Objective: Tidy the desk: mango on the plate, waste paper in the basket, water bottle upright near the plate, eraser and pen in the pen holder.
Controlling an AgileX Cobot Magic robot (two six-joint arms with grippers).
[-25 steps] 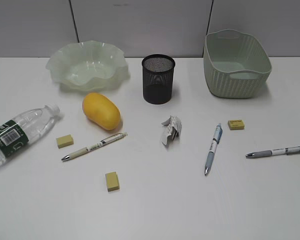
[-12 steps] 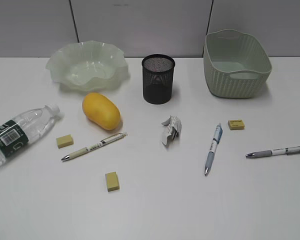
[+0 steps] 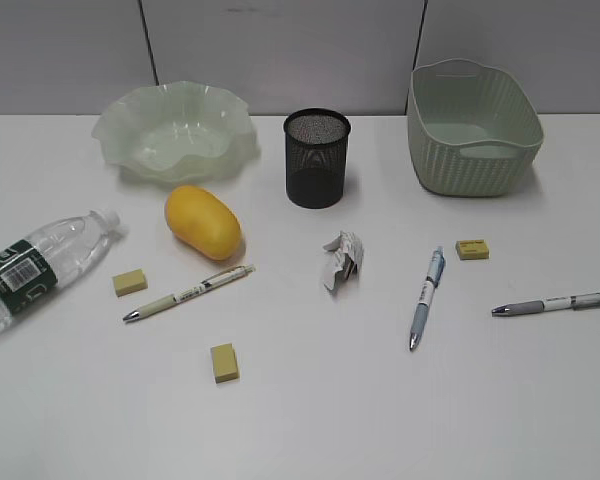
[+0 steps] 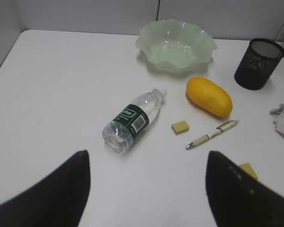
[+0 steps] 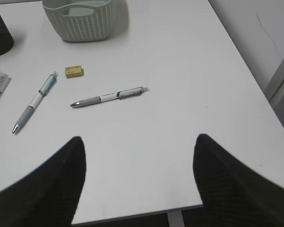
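On the white desk (image 3: 310, 420) the yellow mango (image 3: 202, 221) lies in front of the ruffled pale green plate (image 3: 174, 130). The water bottle (image 3: 38, 263) lies on its side at the far left. The waste paper (image 3: 343, 258) sits mid-desk, in front of the black mesh pen holder (image 3: 317, 157). The green basket (image 3: 471, 125) stands back right. Three yellow erasers (image 3: 130, 282) (image 3: 224, 362) (image 3: 472, 249) and three pens (image 3: 188, 292) (image 3: 427, 296) (image 3: 554, 303) lie scattered. Neither gripper shows in the exterior view. My left gripper (image 4: 146, 163) is open above bare desk near the bottle (image 4: 132, 121). My right gripper (image 5: 138, 149) is open over the desk's front right corner.
The desk's front edge and right edge show in the right wrist view (image 5: 189, 208). A grey partition wall (image 3: 280, 50) runs behind the desk. The mango (image 4: 209, 96), plate (image 4: 176, 44) and pen holder (image 4: 258, 64) also show in the left wrist view.
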